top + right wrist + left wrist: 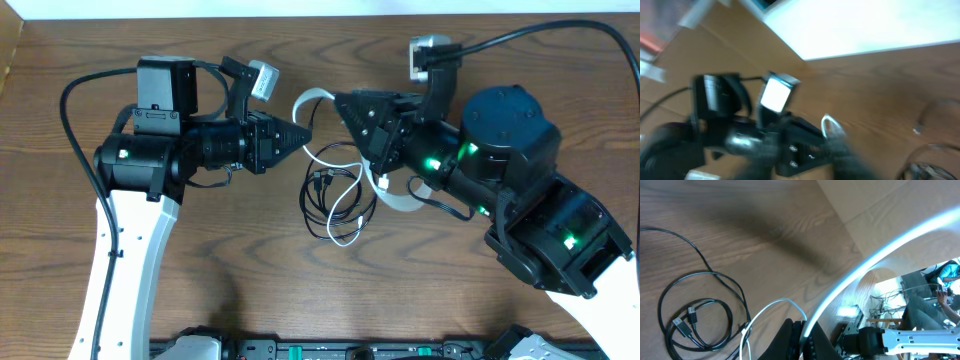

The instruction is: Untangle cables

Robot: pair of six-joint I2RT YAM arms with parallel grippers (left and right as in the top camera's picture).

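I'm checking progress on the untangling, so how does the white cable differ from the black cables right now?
The white cable is pale; the black cables are dark. The white cable rises off the table in an arc, pinched in the left gripper; the black cables lie in loose loops on the table. Both are thin cords, and they overlap in one bundle between the arms.
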